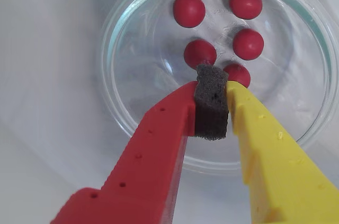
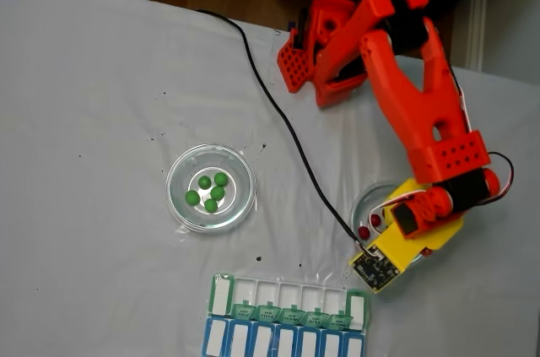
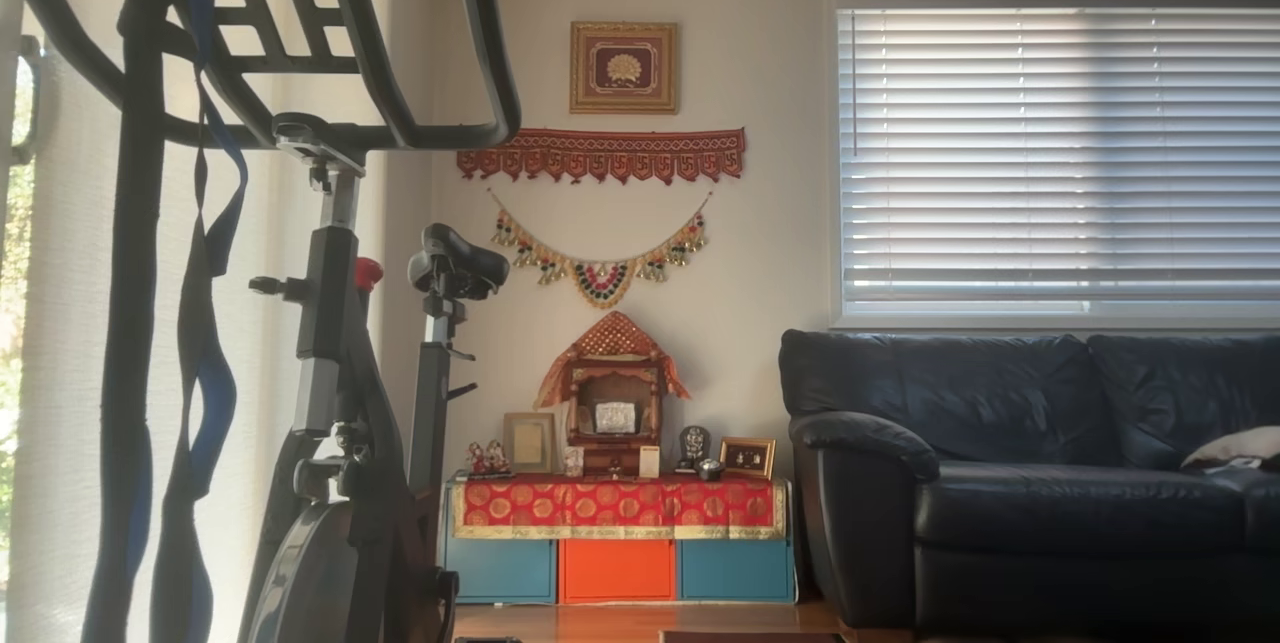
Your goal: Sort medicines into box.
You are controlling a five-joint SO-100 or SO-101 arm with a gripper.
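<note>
In the wrist view, several glossy dark red medicines [image 1: 248, 43] lie in a round clear glass dish [image 1: 124, 28]. My gripper [image 1: 211, 83], with one red and one yellow finger, hangs just above the nearest balls. Its jaws are shut, with only a dark foam pad [image 1: 211, 108] pressed between them and no ball held. In the fixed view my gripper [image 2: 390, 220] covers most of that dish [image 2: 364, 205], where a red ball [image 2: 364, 231] shows at the left. Several green medicines [image 2: 211, 191] sit in a second glass dish [image 2: 179, 205] to the left. The box [image 2: 287, 300], lids open, lies at the bottom edge.
A black cable [image 2: 278, 112] runs across the white table cloth from the table's back edge toward the gripper. The other view looks into a living room with an exercise bike [image 3: 330, 373] and a dark sofa [image 3: 1030, 463].
</note>
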